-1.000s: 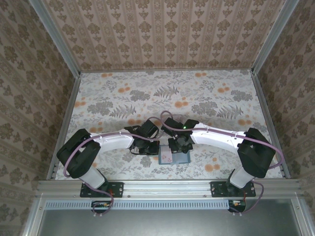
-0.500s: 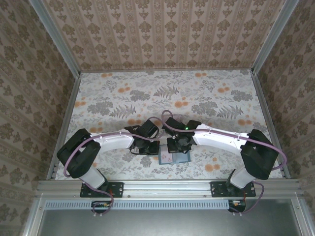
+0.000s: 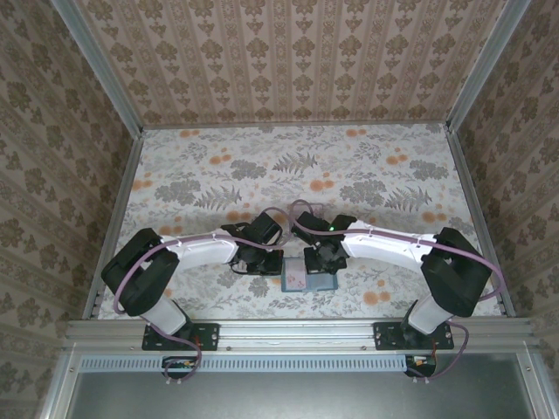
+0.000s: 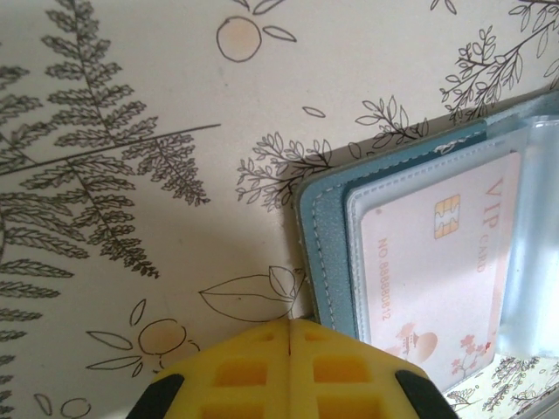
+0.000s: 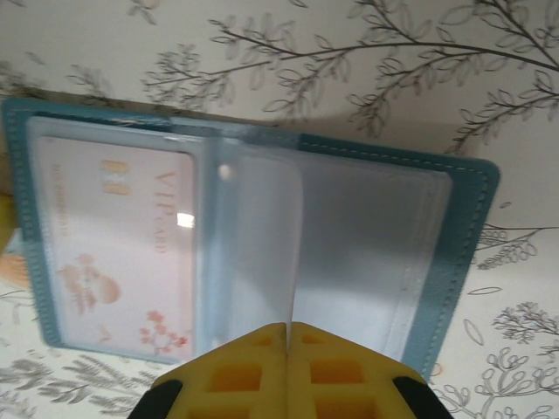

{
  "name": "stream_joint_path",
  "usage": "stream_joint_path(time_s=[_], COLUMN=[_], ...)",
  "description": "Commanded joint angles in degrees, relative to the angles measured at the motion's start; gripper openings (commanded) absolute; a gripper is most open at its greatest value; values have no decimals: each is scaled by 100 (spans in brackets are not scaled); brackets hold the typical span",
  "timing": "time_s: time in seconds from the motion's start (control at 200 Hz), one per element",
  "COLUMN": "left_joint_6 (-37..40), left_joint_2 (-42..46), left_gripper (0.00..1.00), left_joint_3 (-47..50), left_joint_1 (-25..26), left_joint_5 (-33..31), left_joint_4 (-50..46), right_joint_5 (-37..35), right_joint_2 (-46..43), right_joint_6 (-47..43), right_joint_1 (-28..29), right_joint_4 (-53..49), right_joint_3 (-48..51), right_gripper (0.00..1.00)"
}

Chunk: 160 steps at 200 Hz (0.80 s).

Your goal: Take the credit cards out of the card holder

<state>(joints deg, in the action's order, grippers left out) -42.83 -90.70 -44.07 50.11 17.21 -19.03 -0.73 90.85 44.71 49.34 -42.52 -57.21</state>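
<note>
The card holder (image 3: 311, 280) lies open and flat on the desk (image 3: 218, 175) close to its near edge, midway between the two wrists, with a pale pink card (image 4: 437, 271) tucked in the left panel's pocket. The left arm's fingers (image 4: 240, 371) are pressed pad to pad right at the holder's left edge; I cannot tell whether they pin the cover or only touch it. The right arm's fingers (image 5: 336, 375) are closed too, and a clear leaf (image 5: 262, 227) curves up into their seam, so it looks pinched. The main risk is that the whole holder lifts or skids over the smooth printed cloth if that leaf is pulled while the left side is not truly held down. The leaf is thin, glossy and floppy (it throws a bright glare spot), so it could slip free or crease, and the stiff, slick card may stay stuck in its snug sleeve. The cover is teal, leather-like, with pale stitching and rounded corners; the card is rigid, with a gold chip and printed flowers. The right pockets look frosted, and I cannot tell if a second card hides there
</note>
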Motion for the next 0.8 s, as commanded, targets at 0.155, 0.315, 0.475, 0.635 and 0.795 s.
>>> stream_joint_path(time_s=[0.155,0.315,0.475,0.635,0.795], left_joint_6=[139,154,151,162,178], left_joint_2=[-311,-335,-339,-265,-88], left_gripper=[0,0,0,0,0], left_joint_3=[39,-9,-24,-113,-229], left_joint_1=[8,14,15,19,25], left_joint_5=[-191,-192,-214,-251,-305], left_joint_4=[-316,-332,-343,-431,-539], right_joint_5=[-356,-525,-682,-775,-931], right_joint_2=[302,427,495,469,281], right_joint_6=[-125,-148,-164,-152,-149], right_joint_1=[-72,-74,-75,-74,-80], right_joint_4=[-234,-326,-406,-543,-794], right_joint_3=[183,210,248,241,168], right_gripper=[6,7,16,28,32])
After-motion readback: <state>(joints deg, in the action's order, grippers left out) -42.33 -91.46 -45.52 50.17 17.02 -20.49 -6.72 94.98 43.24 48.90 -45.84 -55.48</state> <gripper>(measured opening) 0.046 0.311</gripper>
